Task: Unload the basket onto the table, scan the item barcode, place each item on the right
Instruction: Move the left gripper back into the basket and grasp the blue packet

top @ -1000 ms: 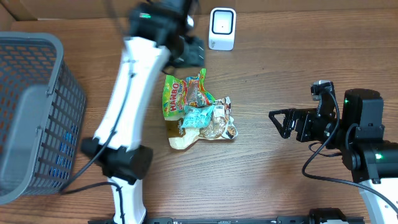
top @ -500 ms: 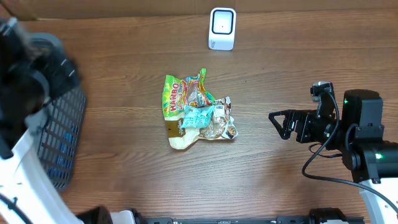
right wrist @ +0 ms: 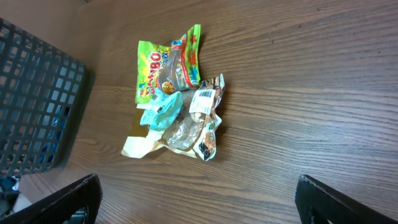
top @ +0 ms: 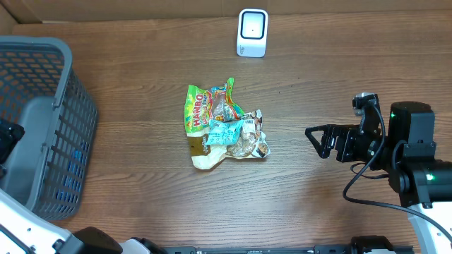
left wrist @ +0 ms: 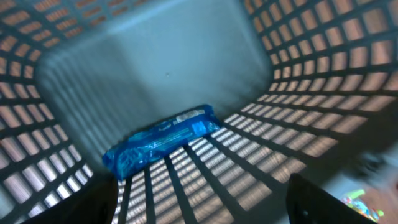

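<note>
The left gripper (left wrist: 202, 190) stands released with nothing between its jaws. Its own camera looks down into the grey basket (left wrist: 155, 56), where a blue packet (left wrist: 160, 142) lies flat on the bottom against the near wall. The overhead view shows only a dark part of this gripper at the tabletop's left edge, above the basket (top: 42, 44), and bits of blue through the side mesh.

The right gripper (top: 315, 141) is also spread wide and empty. It hovers toward the right edge of the tabletop (top: 339, 63), with its jaws pointing at the pile of snack packets (top: 226, 127) and well apart from it.

The pile lies near the middle of the tabletop. A green Haribo bag (top: 196, 109) sits at its far side, a teal packet (top: 224, 131) lies on top, and a clear packet (top: 247, 144) is at its near right. The right wrist camera shows a white barcode label (right wrist: 203, 96) facing up on the clear packet, which the overhead view does not make out.

Only the overhead view shows the white scanner (top: 252, 32), which stands upright at the far edge, well apart from the pile.
</note>
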